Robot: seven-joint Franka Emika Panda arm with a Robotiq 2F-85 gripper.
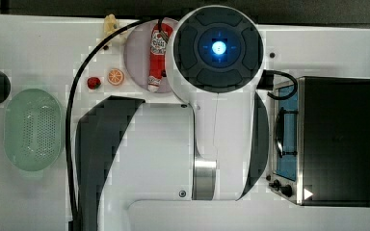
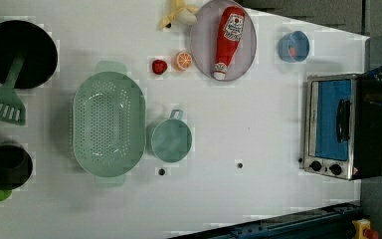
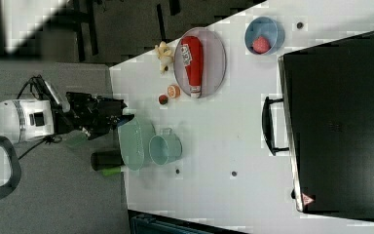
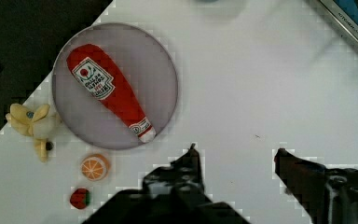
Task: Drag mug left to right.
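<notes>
White surface (image 2: 258, 129) with kitchen items, arm raised above it. The mug (image 2: 170, 139), pale green with its handle toward the plate, stands touching the colander (image 2: 108, 123) on the left view's right side of it, well apart from the oven (image 2: 335, 124). The claw (image 4: 235, 156) hangs spread over bare surface with nothing between its fingers (image 4: 189, 161); in the right view it sits at the end of the arm (image 3: 24, 119), off the surface's edge and near the colander. A grey plate (image 2: 246, 45) carries a red ketchup bottle (image 2: 227, 40) lying on its side. Just beside the plate lie an orange slice (image 2: 183, 60) and a strawberry (image 2: 159, 66); a yellow toy (image 2: 178, 14) rests at the plate's rim. A blue bowl (image 2: 293, 46) holding something red stands between the plate and the oven. At the left view's left lie a black pan (image 2: 20, 52), a green spatula (image 2: 2, 107) and a dark cup (image 2: 6, 167).
</notes>
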